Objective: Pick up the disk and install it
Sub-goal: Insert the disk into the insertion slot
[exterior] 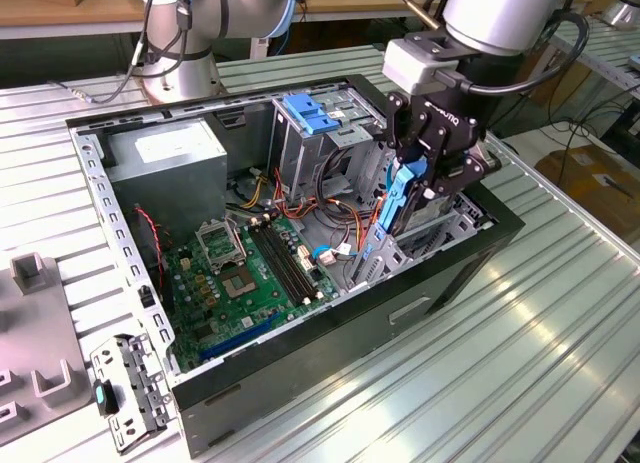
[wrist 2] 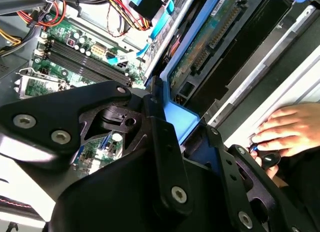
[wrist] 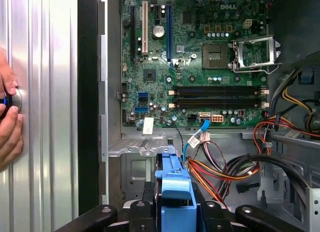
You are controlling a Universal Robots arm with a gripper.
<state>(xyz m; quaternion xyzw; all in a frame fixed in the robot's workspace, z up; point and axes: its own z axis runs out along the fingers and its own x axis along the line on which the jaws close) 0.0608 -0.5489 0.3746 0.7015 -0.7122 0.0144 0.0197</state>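
Arm pose: the arm comes in from the exterior view's right, wrist pointed down over the open computer case [exterior: 300, 378]. The gripper [exterior: 425, 188] hangs above the bay end of the case, at the exterior view's right, near the black outer wall.

Fingers: clamped together on the disk [exterior: 393, 198], which stands on edge, long side roughly vertical and slightly tilted. One blue carrier rail faces the exterior camera. In both wrist views the blue carrier end [wrist 2: 175, 119] [wrist: 175, 192] sits between the black finger linkages. The disk's lower end is already below the case rim, among the metal bay walls; whether it is seated, I cannot tell.

Edges and room:
- Drive cage [exterior: 330, 133] with its blue latch [exterior: 312, 113] stands just beside the gripper, toward the exterior view's left.
- A bundle of red, orange and yellow cables [wrist: 225, 172] lies close to the disk's lower end.
- Motherboard [exterior: 240, 273] is flat on the case floor, apart from the gripper.
- Grey power supply [exterior: 170, 153] sits in the far corner, well apart.
- A person's hand [wrist 2: 292, 129] rests on the ribbed table [exterior: 540, 323] outside the case wall, fingers on a small round object.
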